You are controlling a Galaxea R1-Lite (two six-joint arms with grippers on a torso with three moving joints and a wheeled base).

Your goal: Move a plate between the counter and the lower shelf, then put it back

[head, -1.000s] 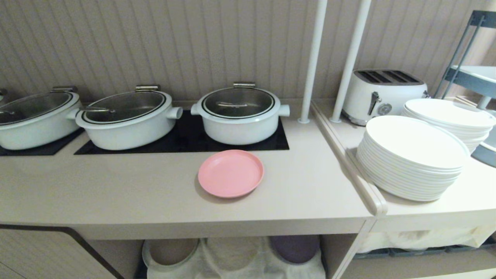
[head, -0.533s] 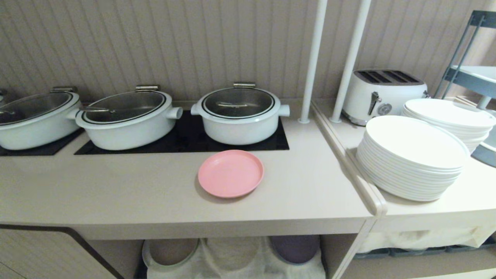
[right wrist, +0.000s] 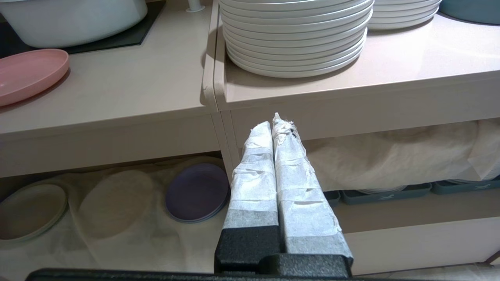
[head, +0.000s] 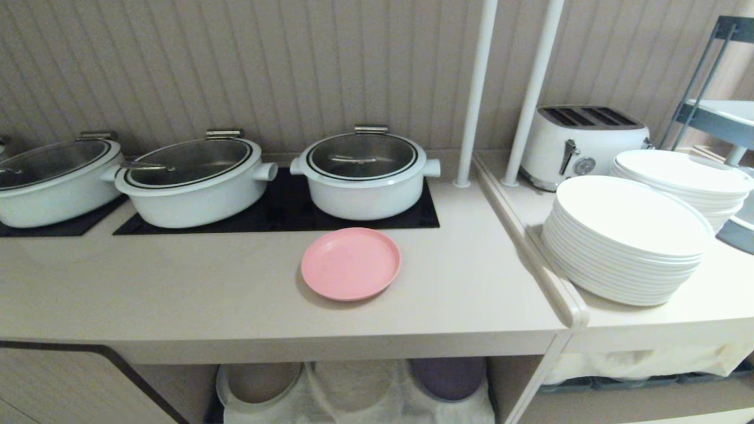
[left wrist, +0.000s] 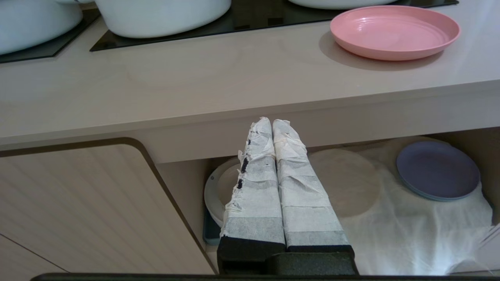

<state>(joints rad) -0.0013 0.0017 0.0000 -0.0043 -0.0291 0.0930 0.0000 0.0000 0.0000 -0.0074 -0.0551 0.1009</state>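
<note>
- Far left on the counter (head: 177, 294), 3 white pots (head: 194, 179) sit on the black hob panels (head: 283, 212), well behind the action.
- The left gripper (left wrist: 272, 124) hangs low before the counter's front edge, its taped fingers (left wrist: 256, 183) pressed together on nothing.
- Centre stage: the plate (head: 351, 263), pink, lies flat on the counter just in front of the hob, untouched.
- Below, the lower shelf (left wrist: 410, 234) shows its white cloth, with 2 beige plates (left wrist: 218, 187) and a purple plate (left wrist: 437, 169) already lying there.
- My call: spread the fingers first, rise above counter level, pinch the plate's near rim, keep it level and aim for the bare cloth in front of those plates.
- The right gripper (right wrist: 275, 125) is parked low, fingers together, empty.
- Far right, stacked white plates (head: 627, 238) and a toaster (head: 580, 141).
</note>
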